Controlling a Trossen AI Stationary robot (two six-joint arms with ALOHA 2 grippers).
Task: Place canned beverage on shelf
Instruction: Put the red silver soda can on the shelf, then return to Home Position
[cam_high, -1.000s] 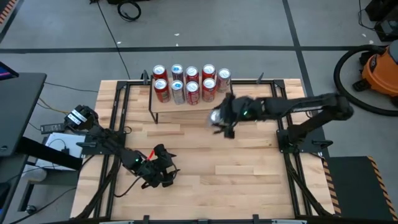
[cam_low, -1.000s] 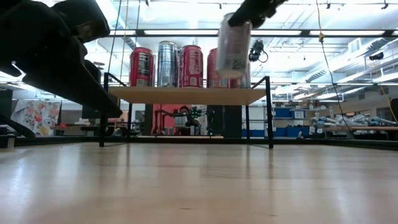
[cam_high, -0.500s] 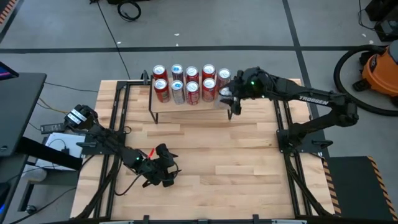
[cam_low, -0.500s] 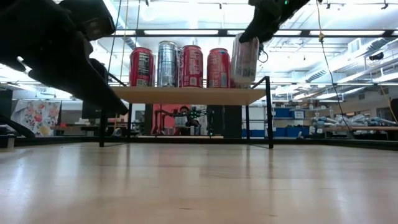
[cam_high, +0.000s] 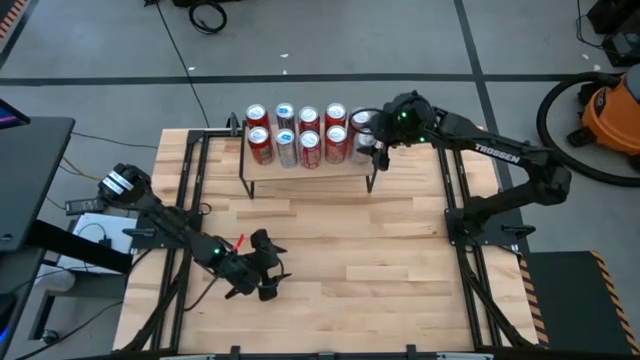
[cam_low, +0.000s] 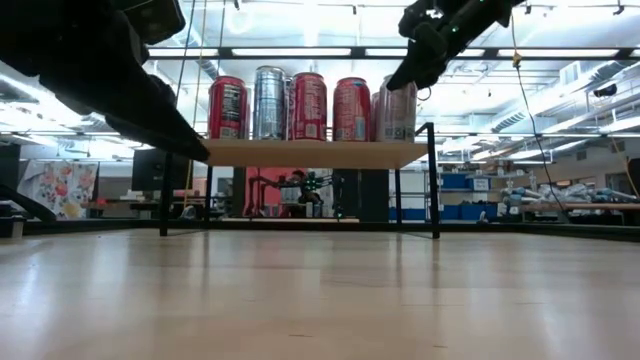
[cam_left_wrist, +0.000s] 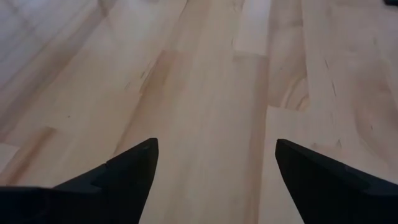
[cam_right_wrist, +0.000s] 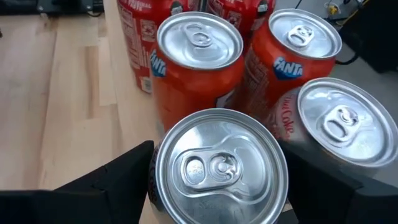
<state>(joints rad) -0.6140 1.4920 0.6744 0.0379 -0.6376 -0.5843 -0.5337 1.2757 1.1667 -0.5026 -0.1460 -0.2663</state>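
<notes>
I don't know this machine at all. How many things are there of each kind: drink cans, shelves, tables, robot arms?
Cans: 10, one of them in the right end effector
Shelf: 1
Table: 1
Robot arms: 2
Total: 14

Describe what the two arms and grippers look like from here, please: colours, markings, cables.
Both arms are dark, jointed links. The right arm carries white TROSSEN lettering, and a green light glows near the right gripper. The left arm has a small red mark close to the left gripper. Fingers are black, tapered wedges.
</notes>
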